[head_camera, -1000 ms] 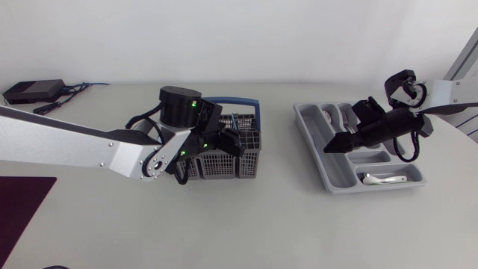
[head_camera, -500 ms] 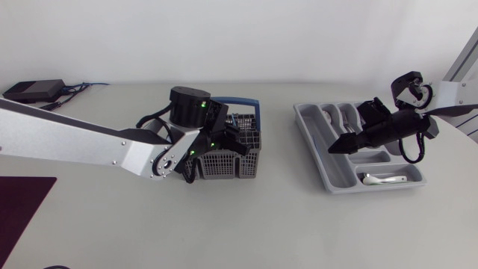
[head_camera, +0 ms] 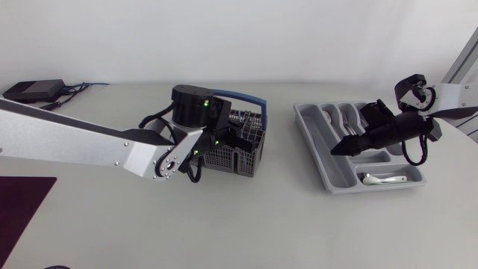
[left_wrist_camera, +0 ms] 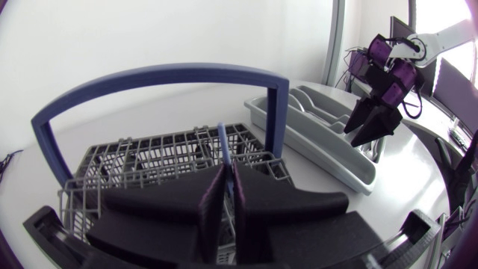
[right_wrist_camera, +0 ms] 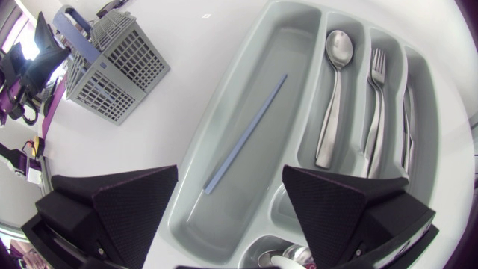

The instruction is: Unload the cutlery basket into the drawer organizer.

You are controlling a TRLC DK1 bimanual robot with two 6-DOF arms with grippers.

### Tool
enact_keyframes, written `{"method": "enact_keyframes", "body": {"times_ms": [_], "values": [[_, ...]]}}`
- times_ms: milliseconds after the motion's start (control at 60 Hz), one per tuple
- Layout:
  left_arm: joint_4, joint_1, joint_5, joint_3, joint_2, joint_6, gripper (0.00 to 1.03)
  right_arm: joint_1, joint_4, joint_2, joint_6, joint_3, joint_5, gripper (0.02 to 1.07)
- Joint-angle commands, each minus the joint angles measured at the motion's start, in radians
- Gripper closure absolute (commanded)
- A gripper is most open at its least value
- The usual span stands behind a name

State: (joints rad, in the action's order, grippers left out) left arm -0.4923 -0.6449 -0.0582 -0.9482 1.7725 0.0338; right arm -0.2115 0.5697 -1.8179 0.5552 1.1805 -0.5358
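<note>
The grey cutlery basket (head_camera: pixel 239 155) with a blue handle (head_camera: pixel 240 97) sits mid-table, tipped a little. My left gripper (head_camera: pixel 228 139) is at the top of it, shut on a thin blue stick (left_wrist_camera: pixel 222 146) that stands upright between the fingers (left_wrist_camera: pixel 213 202). The grey drawer organizer (head_camera: pixel 314 149) lies to the right. My right gripper (head_camera: pixel 340 148) hangs open above it with nothing in it. In the right wrist view the gripper (right_wrist_camera: pixel 231 194) is over the long compartment, where another blue stick (right_wrist_camera: pixel 243 134) lies. A spoon (right_wrist_camera: pixel 332 97), a fork (right_wrist_camera: pixel 376 104) and a knife (right_wrist_camera: pixel 407 119) fill the narrow slots.
A white spoon (head_camera: pixel 385 178) lies in the organizer's front cross compartment. A black box (head_camera: pixel 33 90) with cables sits at the back left. A dark mat (head_camera: pixel 22 209) covers the front left corner. Bare tabletop separates basket and organizer.
My left gripper has closed on the blue stick in the basket. The basket has shifted slightly right and tipped. My right gripper has drifted a little to the right over the organizer.
</note>
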Motion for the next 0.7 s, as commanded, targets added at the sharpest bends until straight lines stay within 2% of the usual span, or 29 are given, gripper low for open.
{"method": "enact_keyframes", "body": {"times_ms": [0,183,483,517,617,683], "values": [[-0.02,-0.01,-0.009,0.032,-0.016,-0.032,0.95,-0.008,0.004,-0.004,0.022,-0.024,-0.009,0.06],[-0.072,-0.018,-0.011,0.072,-0.033,-0.055,0.94,-0.005,0.006,0.005,0.02,-0.027,-0.009,0.06],[-0.078,-0.013,-0.011,0.054,-0.008,-0.069,0.91,0.037,-0.037,0.094,0.034,-0.097,-0.013,0.06],[-0.078,-0.013,-0.011,0.054,-0.004,-0.069,0.82,0.047,-0.051,0.114,0.038,-0.116,-0.013,0.06],[-0.078,-0.019,-0.025,0.058,-0.008,-0.086,0.67,0.077,-0.074,0.169,0.052,-0.159,-0.013,0.06],[-0.078,-0.035,-0.043,0.069,-0.022,-0.106,0.47,0.096,-0.088,0.21,0.063,-0.186,-0.013,0.06]]}}
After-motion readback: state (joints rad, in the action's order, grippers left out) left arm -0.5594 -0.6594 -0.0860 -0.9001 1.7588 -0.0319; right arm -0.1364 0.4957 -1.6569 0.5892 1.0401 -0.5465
